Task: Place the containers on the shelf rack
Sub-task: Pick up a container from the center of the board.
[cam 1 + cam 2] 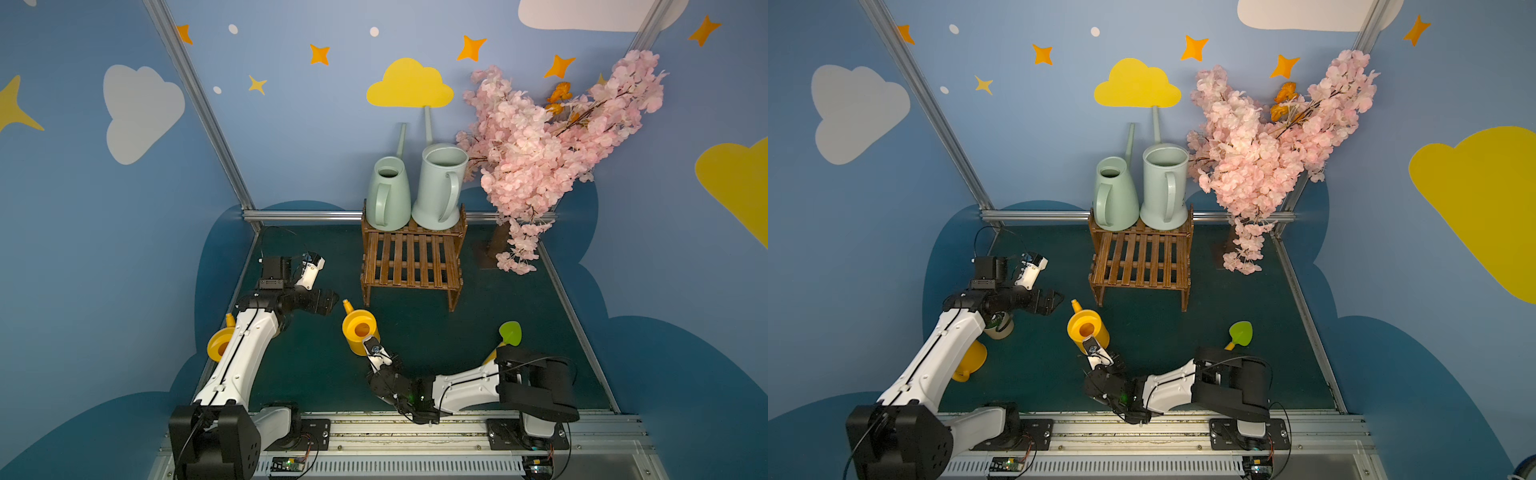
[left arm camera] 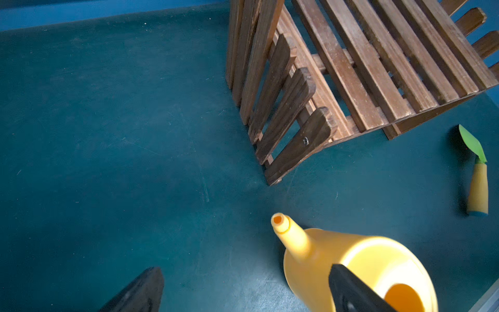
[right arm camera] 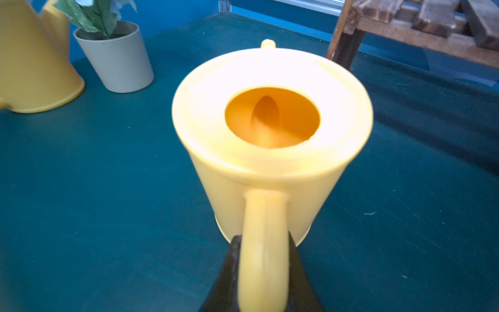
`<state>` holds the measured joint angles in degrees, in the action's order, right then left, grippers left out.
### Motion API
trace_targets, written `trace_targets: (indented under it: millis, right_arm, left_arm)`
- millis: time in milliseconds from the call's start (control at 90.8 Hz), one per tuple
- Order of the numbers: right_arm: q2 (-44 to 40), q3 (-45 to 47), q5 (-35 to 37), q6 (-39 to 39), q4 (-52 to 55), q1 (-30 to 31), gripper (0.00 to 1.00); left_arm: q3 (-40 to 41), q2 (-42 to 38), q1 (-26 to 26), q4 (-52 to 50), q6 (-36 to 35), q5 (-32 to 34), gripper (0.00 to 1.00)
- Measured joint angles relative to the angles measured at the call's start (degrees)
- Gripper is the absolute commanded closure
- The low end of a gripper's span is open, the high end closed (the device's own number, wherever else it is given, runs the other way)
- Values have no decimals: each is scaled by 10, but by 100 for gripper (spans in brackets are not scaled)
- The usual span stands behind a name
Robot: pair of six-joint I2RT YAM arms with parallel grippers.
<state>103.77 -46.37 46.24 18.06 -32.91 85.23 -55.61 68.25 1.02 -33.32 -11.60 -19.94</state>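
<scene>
A small yellow watering can point(image 3: 270, 167) stands upright on the green tabletop point(image 1: 436, 332), just off the front left leg of the wooden shelf rack point(image 1: 411, 262), its handle clamped between the fingers of the right pincer point(image 3: 263, 237); the left pincer point(image 2: 247, 270) hangs spread and empty near the spout. A tall green can point(image 1: 388, 195) and a taller bluish can point(image 1: 440, 187) fill the upper tier, the lower slats bare; a second yellow can point(image 1: 218, 345) waits behind the left arm. The lift likely wants to go straight up and level, clearing the front slat, then squarely down on the lower tier
</scene>
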Motion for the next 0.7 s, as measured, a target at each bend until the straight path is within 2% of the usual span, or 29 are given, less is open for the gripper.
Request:
trace_targets:
  millis: [165, 440, 705]
  right_arm:
    - [-78, -40, -14, 10, 131, 12, 98]
    - [-230, -116, -25, 81, 415, 30, 98]
    - [-316, -127, 50, 170, 601, 35, 100]
  left_arm:
    - [-11, 0, 0, -2, 16, 2, 0]
    - [-50, -28, 11, 4, 47, -16, 0]
    - [-50, -33, 5, 13, 55, -92, 0]
